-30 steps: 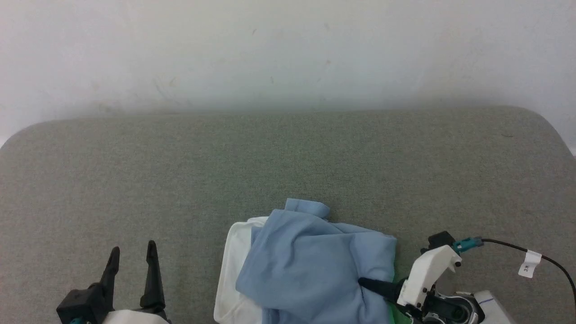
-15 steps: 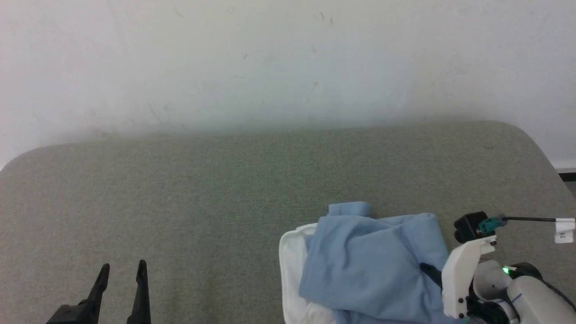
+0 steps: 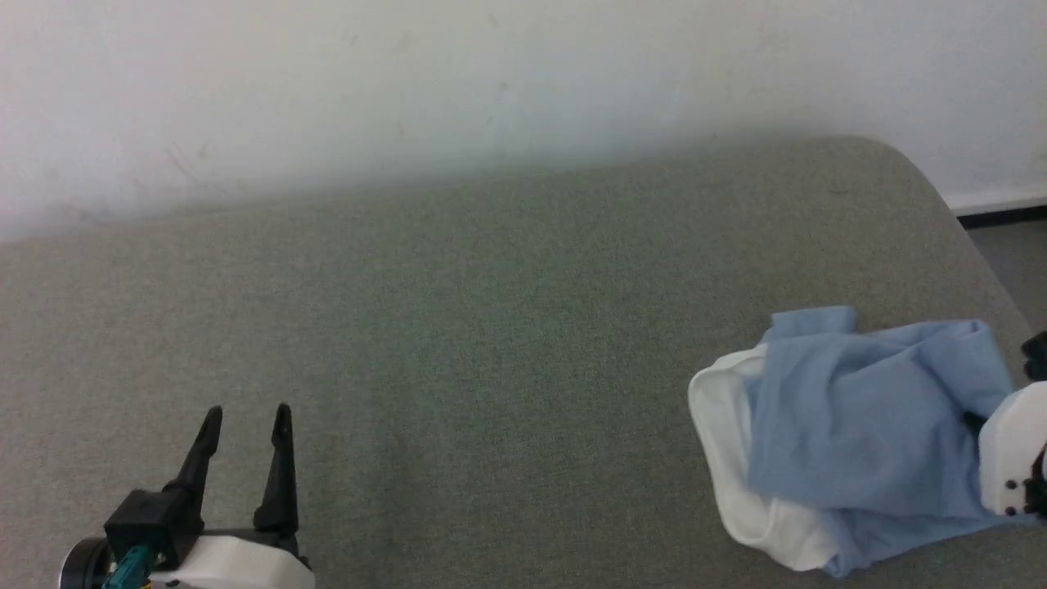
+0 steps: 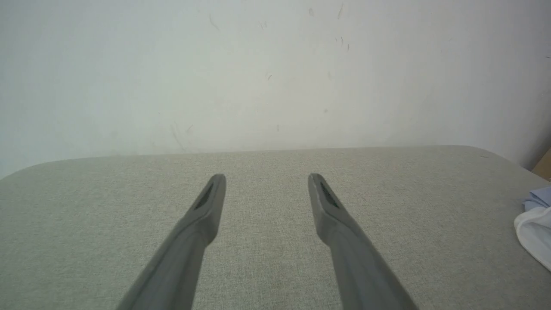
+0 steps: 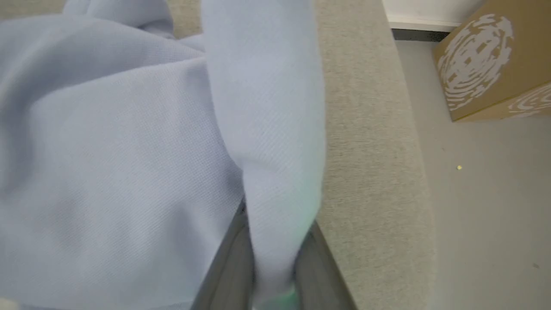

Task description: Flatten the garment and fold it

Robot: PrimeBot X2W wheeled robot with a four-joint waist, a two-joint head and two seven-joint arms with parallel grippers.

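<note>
Two fingers of the right gripper [image 5: 274, 245] were pinched on a fold of the light-blue garment [image 3: 851, 425], which lay crumpled near the right end of the grey padded table [image 3: 491, 327]. The left gripper [image 3: 248, 409] hung spread wide and empty, well apart from it.

Grey table [image 3: 491, 327] free in middle & L side; garment [image 3: 859, 425] heap blocks R edge; wall [image 3: 491, 82] closes far side.
</note>
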